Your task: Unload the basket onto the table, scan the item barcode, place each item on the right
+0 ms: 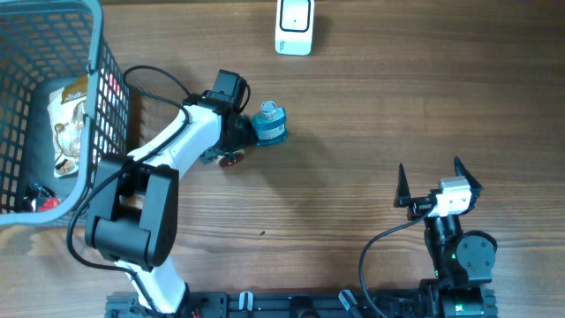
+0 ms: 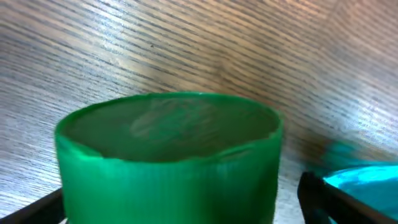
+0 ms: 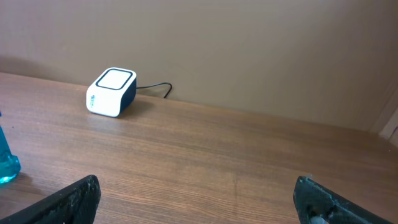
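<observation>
Your left jaws stood wide around the green jar [image 1: 269,124], probably readying a carry to the barcode scanner [image 1: 294,22]; right jaws gaped idle.

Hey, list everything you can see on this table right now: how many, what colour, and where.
bottle: one, blue, left of the table's centre, beside the left gripper
jar: one, green, left of the table's centre, between the left gripper's fingers
scanner: one, white, middle of the far edge
basket: one, dark grey, far left corner
packet: one, beige and brown, inside the basket
red item: one, at the basket's near rim, too hidden to name
table: one, brown wood
left gripper: one, open around the jar
right gripper: one, open, empty, near right side
</observation>
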Robot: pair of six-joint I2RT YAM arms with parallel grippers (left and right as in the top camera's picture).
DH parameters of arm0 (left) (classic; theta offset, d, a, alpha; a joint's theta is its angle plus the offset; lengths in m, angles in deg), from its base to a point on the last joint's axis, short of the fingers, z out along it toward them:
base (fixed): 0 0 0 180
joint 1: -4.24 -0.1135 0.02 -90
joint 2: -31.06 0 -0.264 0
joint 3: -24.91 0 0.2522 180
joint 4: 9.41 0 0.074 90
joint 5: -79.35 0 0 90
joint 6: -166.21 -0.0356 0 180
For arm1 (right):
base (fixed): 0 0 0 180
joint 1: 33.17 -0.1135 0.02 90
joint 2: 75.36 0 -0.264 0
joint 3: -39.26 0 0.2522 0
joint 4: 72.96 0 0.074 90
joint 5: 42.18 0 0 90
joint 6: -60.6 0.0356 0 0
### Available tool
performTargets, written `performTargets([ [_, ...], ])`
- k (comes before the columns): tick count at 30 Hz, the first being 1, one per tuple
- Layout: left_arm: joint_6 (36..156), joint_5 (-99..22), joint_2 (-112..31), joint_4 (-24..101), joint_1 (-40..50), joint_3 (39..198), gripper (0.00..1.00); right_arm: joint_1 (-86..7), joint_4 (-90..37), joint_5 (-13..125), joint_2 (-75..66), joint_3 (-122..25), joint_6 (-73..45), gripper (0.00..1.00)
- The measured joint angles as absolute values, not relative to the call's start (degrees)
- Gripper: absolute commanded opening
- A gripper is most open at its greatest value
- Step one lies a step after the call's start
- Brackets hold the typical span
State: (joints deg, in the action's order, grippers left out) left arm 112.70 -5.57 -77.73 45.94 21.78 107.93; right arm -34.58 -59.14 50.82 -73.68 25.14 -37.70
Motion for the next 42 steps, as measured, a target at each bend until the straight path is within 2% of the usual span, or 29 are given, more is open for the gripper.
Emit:
performTargets([
  [5, 112.77, -5.55, -76.42, 47.95, 21.78, 107.93, 1.0, -34.58, -59.14, 50.8, -73.68, 25.14, -37.7, 1.0],
  [18, 112.77, -2.35, -47.77, 55.53, 20.84, 109.72, 1.0, -34.58, -59.14, 50.8, -73.68, 25.14, -37.67, 1.0],
  [23, 112.73, -1.92, -41.58, 64.78, 6.7, 127.01, 1.0, -34.58, -59.14, 50.82, -73.68, 25.14, -37.7, 1.0],
  [25, 112.73, -3.32, -41.36, 68.08, -6.81, 135.53, 1.0, -34.58, -59.14, 50.82, -73.68, 25.14, -37.7, 1.0],
  [26, 112.73, -3.95, -41.38, 68.63, -9.83, 136.89, 1.0, -34.6, -59.17, 50.8, -73.68, 25.14, -37.67, 1.0],
  [29, 112.73, -12.39, -43.18, 68.91, -26.15, 139.34, 1.0, -34.58, -59.14, 50.8, -73.68, 25.14, -37.7, 1.0],
  [32, 112.73, -18.33, -48.53, 69.22, -35.66, 139.38, 1.0, -34.58, -59.14, 50.82, -73.68, 25.14, -37.67, 1.0],
  [42, 114.12, -11.12, -65.1, 74.07, -38.15, 136.52, 1.0, -34.58, -59.14, 50.82, -73.68, 25.14, -37.67, 1.0],
])
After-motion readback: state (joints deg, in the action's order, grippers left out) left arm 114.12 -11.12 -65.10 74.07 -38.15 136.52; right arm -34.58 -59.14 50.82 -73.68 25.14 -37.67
